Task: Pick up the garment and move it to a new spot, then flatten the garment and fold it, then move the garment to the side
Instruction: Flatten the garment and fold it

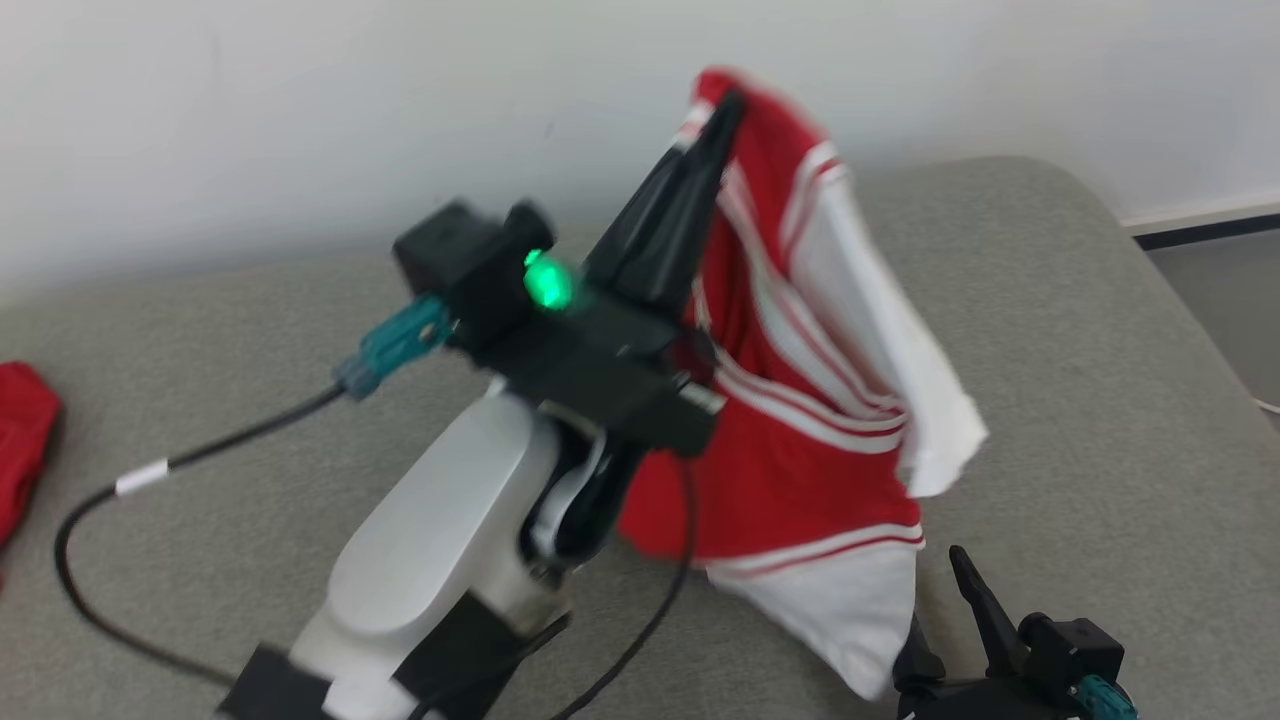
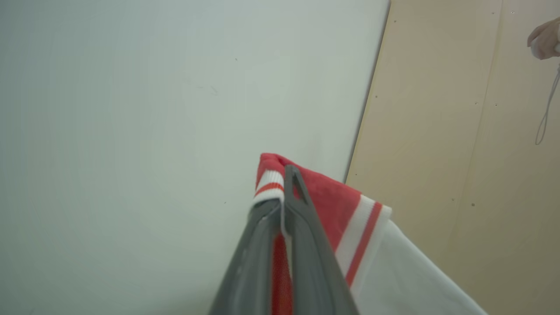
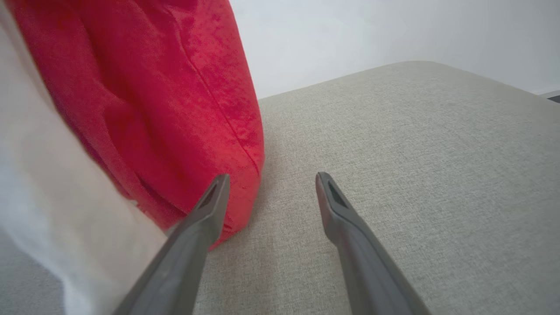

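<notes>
The garment (image 1: 800,400) is red with white panels and red-and-white stripes. It hangs in the air from my left gripper (image 1: 722,110), which is shut on its striped top edge, high above the grey cushion (image 1: 1080,400). The left wrist view shows the closed fingers pinching that red and white edge of the garment (image 2: 332,201). My right gripper (image 1: 940,600) sits low at the bottom right, open, just beside the garment's white lower corner. In the right wrist view the right gripper (image 3: 271,188) holds nothing, and the red cloth of the garment (image 3: 153,100) hangs at its left fingertip.
Another red cloth (image 1: 25,440) lies at the cushion's far left edge. A white wall (image 1: 400,100) stands behind the cushion. A black cable (image 1: 150,470) loops from my left arm. In the left wrist view a person's hand (image 2: 544,39) is at the top right, before a beige panel (image 2: 459,131).
</notes>
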